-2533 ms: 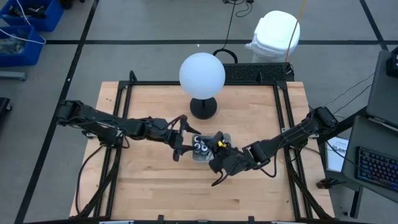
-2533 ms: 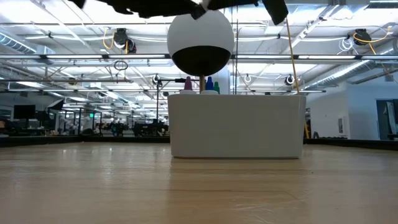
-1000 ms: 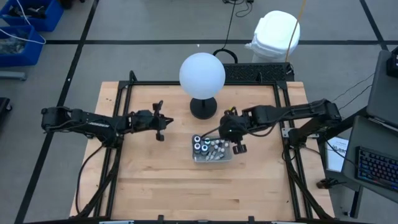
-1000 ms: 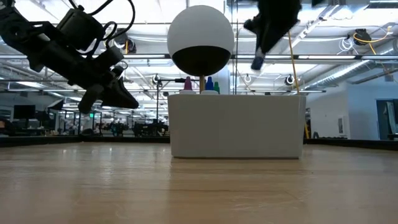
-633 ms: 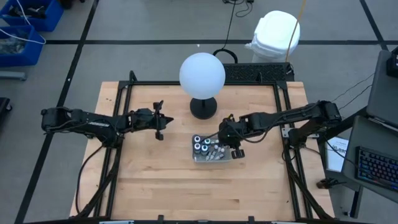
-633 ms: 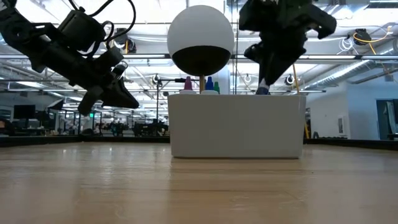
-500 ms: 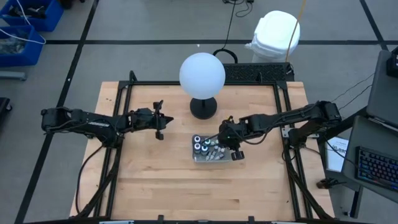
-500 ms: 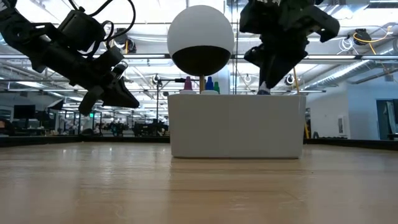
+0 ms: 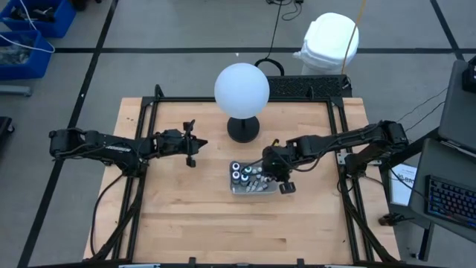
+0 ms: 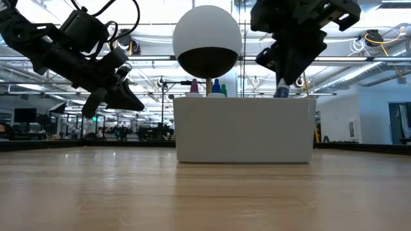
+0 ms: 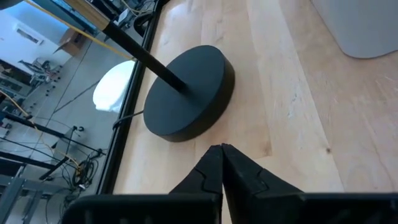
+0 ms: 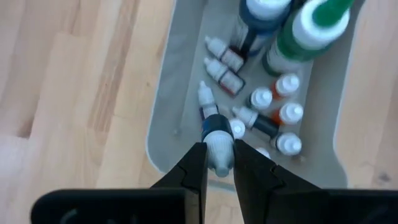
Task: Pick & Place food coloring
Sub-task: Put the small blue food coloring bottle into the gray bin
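Observation:
The food coloring is several tiny white-capped bottles and larger dark bottles in a light grey tray at mid-table; most lie on its floor. My right gripper hangs over the tray's near right part, shut on one small bottle, whose lower end is level with the tray's rim. My left gripper hovers shut and holding nothing above the table, left of the tray, its tips pointing toward the lamp's base. My right gripper pinches one small bottle between its two fingers, which press on its white sides. The fingers come from above, slanting down. The bottle stands roughly upright below them, its blue lower end clear of the tray's floor.
A white globe lamp on a black round base stands just behind the tray. A black frame runs along the table's edges. Bare wood lies in front of the tray and to its left.
My right gripper, staying shut on the small bottle, has come down from high up and moved to the right, ending over the tray's near right part.

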